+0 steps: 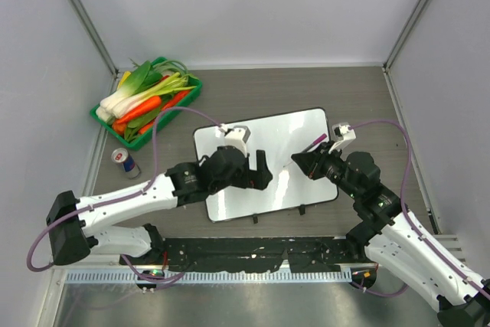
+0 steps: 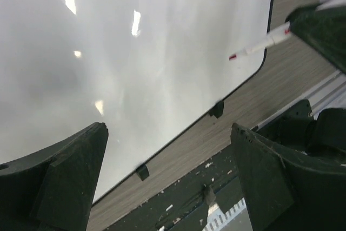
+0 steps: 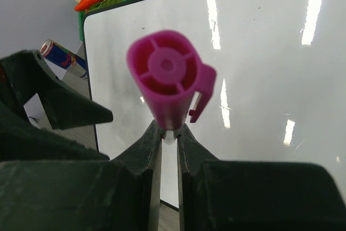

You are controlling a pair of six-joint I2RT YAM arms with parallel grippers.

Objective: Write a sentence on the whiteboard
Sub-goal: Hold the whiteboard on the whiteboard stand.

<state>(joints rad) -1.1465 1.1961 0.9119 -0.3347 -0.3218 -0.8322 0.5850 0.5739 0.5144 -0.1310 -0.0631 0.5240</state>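
The whiteboard (image 1: 298,132) lies flat on the table, glossy white with a thin black frame and two black clips (image 1: 300,208) on its near edge. No sentence shows on it; its surface is blank in every view. My left gripper (image 1: 260,171) is open and empty, hovering over the board's middle (image 2: 135,52), jaws wide apart (image 2: 167,128). My right gripper (image 1: 301,162) is shut on a pink marker (image 3: 170,79) and holds it tilted over the board's right half (image 3: 259,79). The marker's uncapped tip (image 2: 254,48) points at the board, well above it.
A green tray of vegetables (image 1: 145,97) stands at the back left. A drink can (image 1: 126,162) stands left of the board. A black rail (image 1: 253,250) runs along the near table edge. Grey walls close in the back and sides.
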